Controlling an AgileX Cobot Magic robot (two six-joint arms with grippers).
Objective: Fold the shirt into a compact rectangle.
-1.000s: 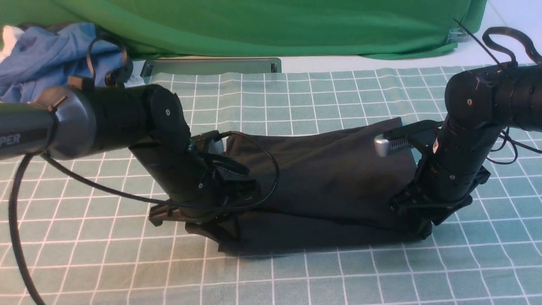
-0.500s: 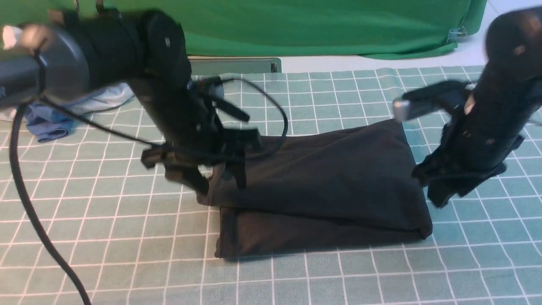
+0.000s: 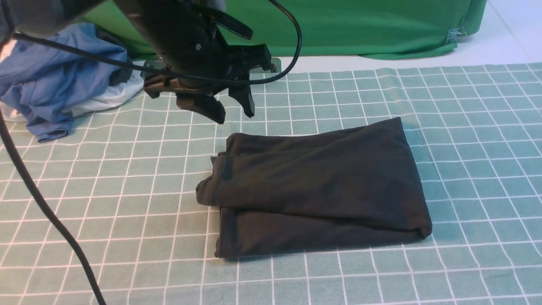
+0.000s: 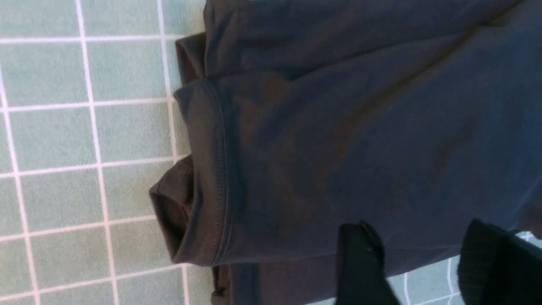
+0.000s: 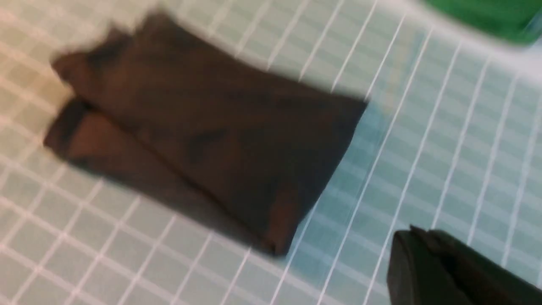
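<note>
The black shirt (image 3: 317, 186) lies folded in a rough rectangle on the green checked cloth (image 3: 465, 127), its upper layer set a little back from the lower one. My left gripper (image 3: 235, 116) hangs open above the cloth, behind the shirt's left end and clear of it. The left wrist view looks down on the shirt (image 4: 338, 127) and its stitched hem, with nothing between the gripper's (image 4: 423, 245) fingers. My right gripper (image 5: 417, 233) is out of the front view. Its jaws are shut and empty, well above the cloth and off the shirt's (image 5: 211, 135) right end.
A heap of blue and white garments (image 3: 55, 80) lies at the back left. A green backdrop (image 3: 338, 25) closes the far side, with a grey metal bar (image 3: 275, 65) below it. A black cable (image 3: 42, 203) hangs across the left foreground.
Both grippers have let go of the shirt and risen away. The left arm went up and back, the right arm left the front view and its jaws closed. The shirt stays folded.
</note>
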